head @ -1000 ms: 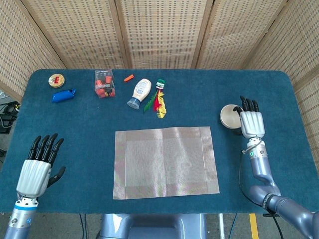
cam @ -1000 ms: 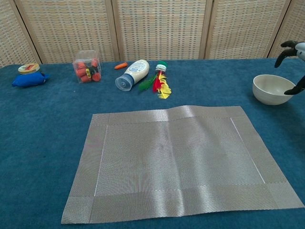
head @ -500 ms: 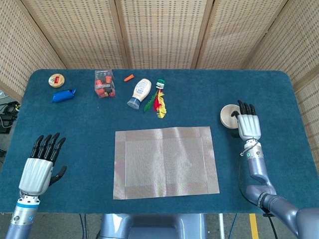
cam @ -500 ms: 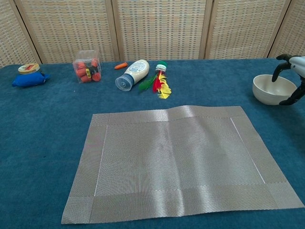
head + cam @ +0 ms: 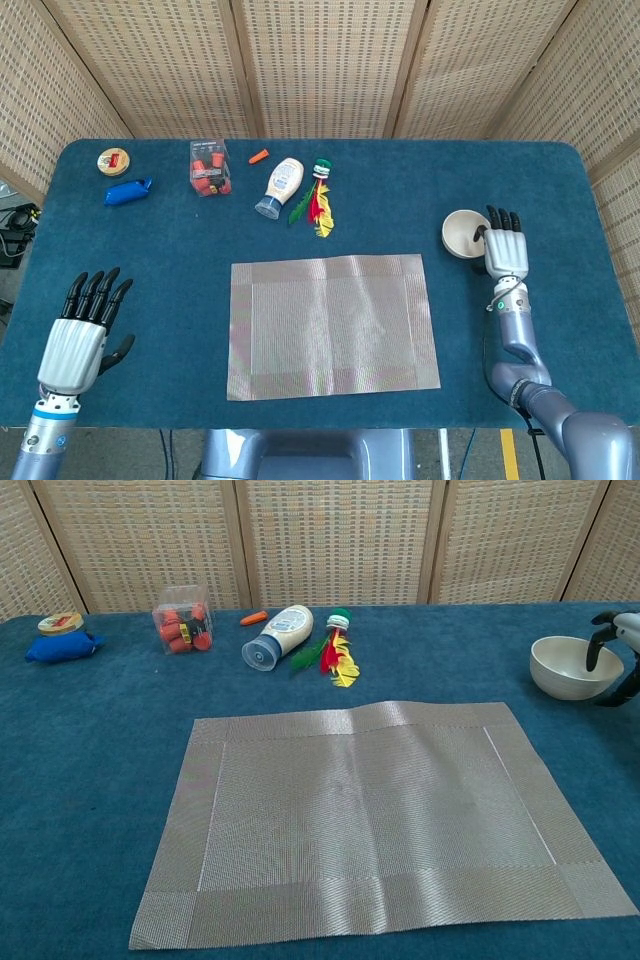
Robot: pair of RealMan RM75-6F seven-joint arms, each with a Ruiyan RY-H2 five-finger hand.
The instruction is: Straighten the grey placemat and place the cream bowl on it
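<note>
Right hand (image 5: pixel 506 252) has shifted rightward; its fingers (image 5: pixel 592 652) now pinch the cream bowl's (image 5: pixel 566 667) rim.

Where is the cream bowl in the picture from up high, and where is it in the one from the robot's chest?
Head view: cream bowl at mid-right, beside the right hand.
Chest view: far right, near the edge.
Shared landmark: the grey placemat, left of the bowl and nearer the robot in both.

The grey placemat (image 5: pixel 333 326) is a woven, faintly shiny cloth; the cream bowl (image 5: pixel 462 232) looks smooth and glossy; the desk (image 5: pixel 150 250) is matt blue felt.
</note>
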